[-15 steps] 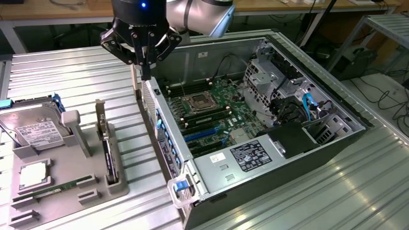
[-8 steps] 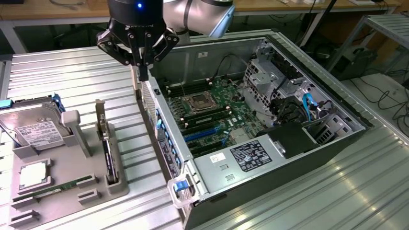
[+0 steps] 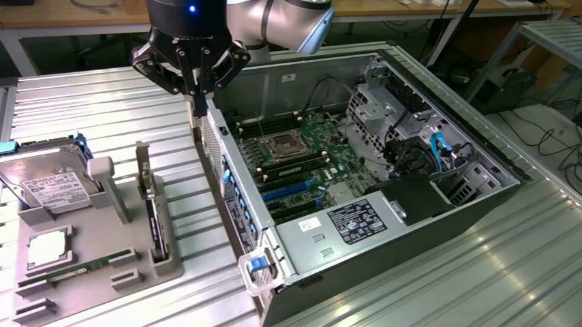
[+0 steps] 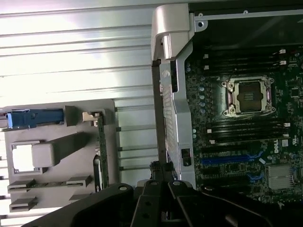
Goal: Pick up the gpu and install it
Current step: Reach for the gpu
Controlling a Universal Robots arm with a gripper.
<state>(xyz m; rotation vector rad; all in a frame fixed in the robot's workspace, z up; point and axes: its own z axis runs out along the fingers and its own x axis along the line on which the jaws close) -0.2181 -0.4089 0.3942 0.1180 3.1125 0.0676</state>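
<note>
Empty fingers [image 3: 196, 102] seem pinched together; gpu [image 3: 157, 225] sits in tray [image 3: 95, 235].

The gpu [image 3: 157, 225] stands on edge, slotted in the gray holder [image 3: 100, 240].

The gripper [image 3: 195, 109] hung with its fingers pressed together above the far end of the computer case's [image 3: 437, 231] wall on the exterior view's left, beside the motherboard [image 3: 296, 160]. The gpu [image 3: 155, 211] stood on edge in a slot of the grey holder [image 3: 100, 231] on the ribbed metal table [image 3: 109, 109], well apart from the gripper and nearer. Further left in that holder sat a hard drive [image 3: 50, 180], with a memory stick [image 3: 78, 267] near the holder's front.
</note>
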